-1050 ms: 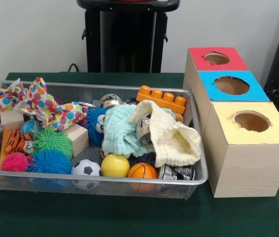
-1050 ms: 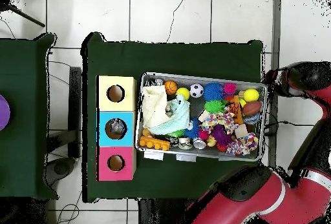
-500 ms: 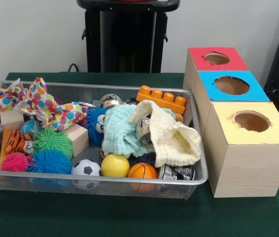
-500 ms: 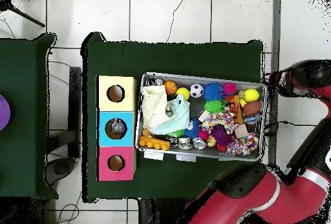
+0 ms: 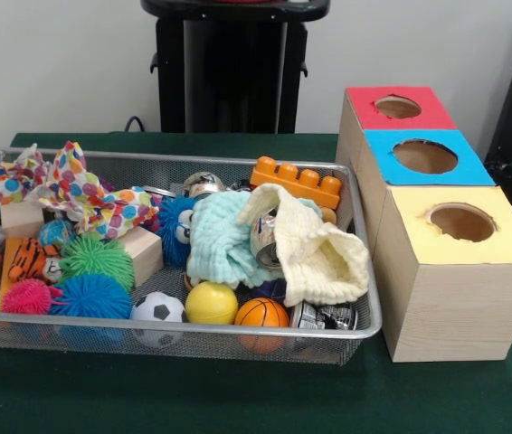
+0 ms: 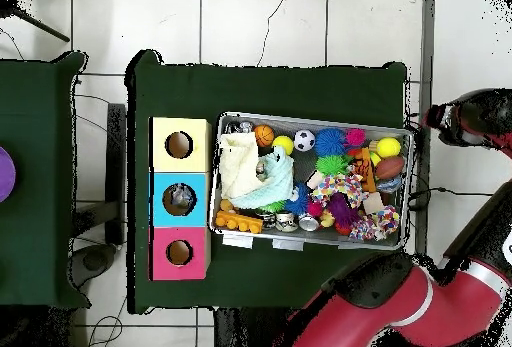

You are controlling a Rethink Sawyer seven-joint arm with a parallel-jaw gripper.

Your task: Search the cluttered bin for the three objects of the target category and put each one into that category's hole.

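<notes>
The wire mesh bin (image 5: pixel 355 271) sits mid-frame in the front view, crammed with toys: a yellow ball (image 5: pixel 211 303), mini basketball (image 5: pixel 261 313) and soccer ball (image 5: pixel 157 308) along its lower edge, and a cream cloth (image 5: pixel 324 258) draped over a shiny can (image 5: pixel 263 237). The three boxes with holes (red (image 5: pixel 399 108), blue (image 5: pixel 426 156), yellow (image 5: pixel 462 222)) line its right side. The gripper (image 6: pixel 440 118) looks parked off the table at the overhead view's right edge, and whether it's open or closed can't be made out.

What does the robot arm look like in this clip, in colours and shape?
Only the overhead view shows the arm. It is built of thick rounded segments with glossy red shells and black joints between them. Its far end, beside the wire bin, is a bulky red and black piece. The gripper cannot be made out, and no cables or markings are readable on the arm. The front view shows only a black pedestal.
</notes>
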